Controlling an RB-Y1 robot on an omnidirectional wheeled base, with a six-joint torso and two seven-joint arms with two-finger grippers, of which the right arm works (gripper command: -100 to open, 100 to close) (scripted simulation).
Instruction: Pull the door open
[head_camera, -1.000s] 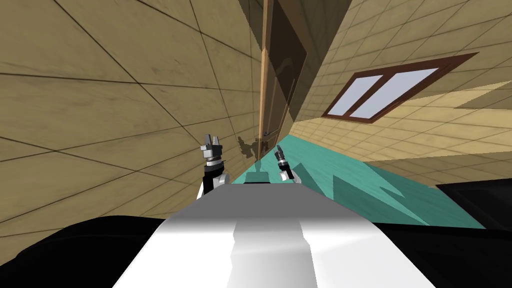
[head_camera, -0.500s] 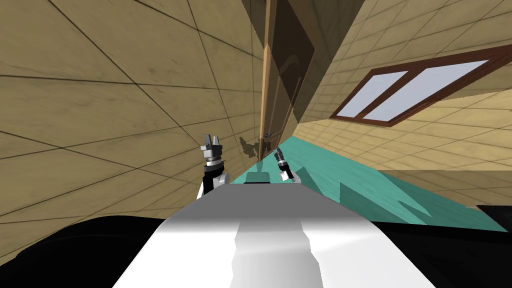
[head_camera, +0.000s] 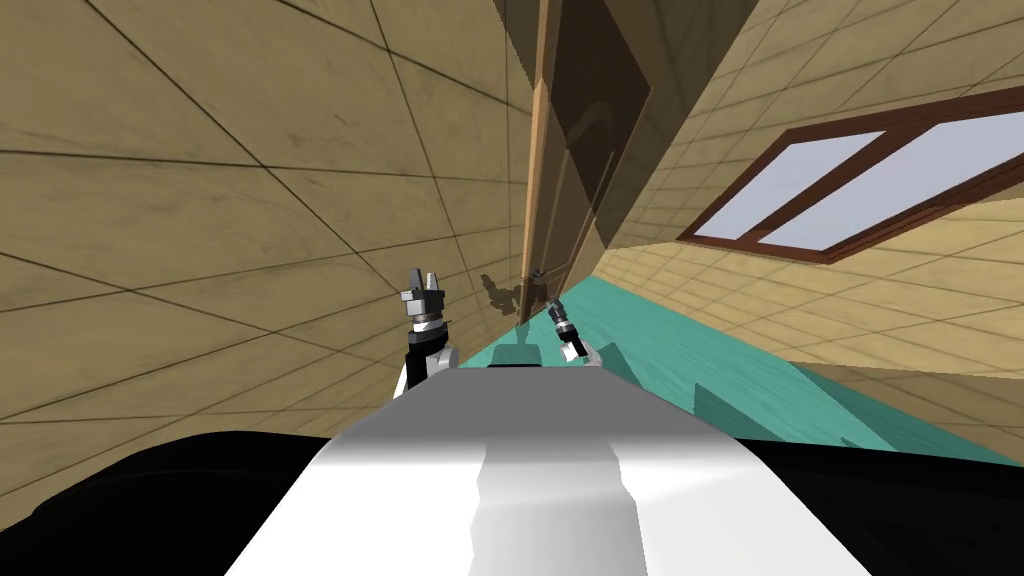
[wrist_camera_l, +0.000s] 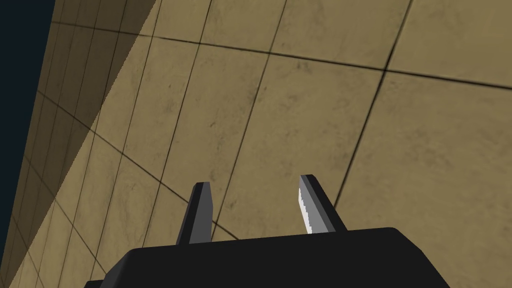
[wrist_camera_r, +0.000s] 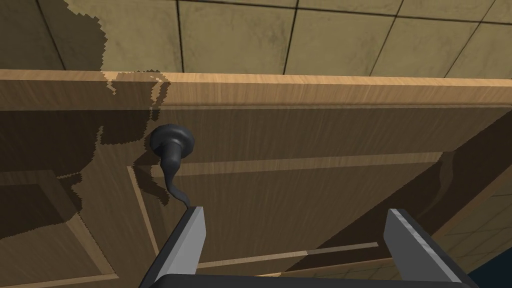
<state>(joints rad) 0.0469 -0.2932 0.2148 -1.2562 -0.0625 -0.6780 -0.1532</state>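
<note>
A brown panelled wooden door (head_camera: 560, 200) stands ahead, seen almost edge-on, set in a lighter frame (head_camera: 535, 170). Its dark lever handle (wrist_camera_r: 170, 150) juts from the door panel (wrist_camera_r: 300, 190). My right gripper (wrist_camera_r: 295, 220) is open just short of the door; the lever's tip ends at one of its fingers (wrist_camera_r: 192, 232), outside the gap. In the head view the right gripper (head_camera: 553, 310) sits just below the handle (head_camera: 537, 273). My left gripper (head_camera: 427, 283) is raised beside the tiled wall, open and holding nothing (wrist_camera_l: 256, 200).
A tan tiled wall (head_camera: 250, 200) runs close along my left side. A teal floor (head_camera: 680, 360) stretches ahead on the right, with another tiled wall and a dark-framed window (head_camera: 850, 170) beyond it.
The head view has swung, so the window slides right and looks larger: my own move. Only the left arm keeps its pose; the right gripper sits slightly nearer the door handle.
</note>
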